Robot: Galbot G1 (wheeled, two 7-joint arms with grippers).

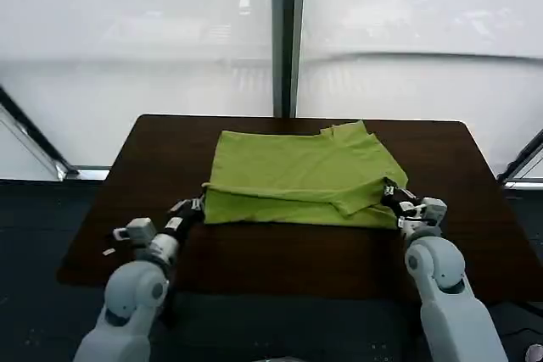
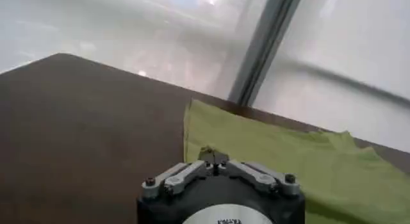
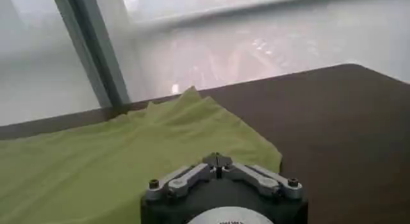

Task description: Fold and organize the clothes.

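The shirt (image 1: 301, 177) lies half folded mid-table (image 1: 475, 235), left gripper (image 1: 197, 206) and right gripper (image 1: 392, 193) pinched shut on its two near corners (looks like), so I'd lift both evenly and carry that hem straight back to keep the fold square.

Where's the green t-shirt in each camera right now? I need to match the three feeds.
Head view: the t-shirt lies partly folded mid-table, left gripper and right gripper at its near corners.
Left wrist view: it spreads beyond the left gripper, toward the window.
Right wrist view: it spreads beyond the right gripper.
Shared landmark: the dark window post behind the table.
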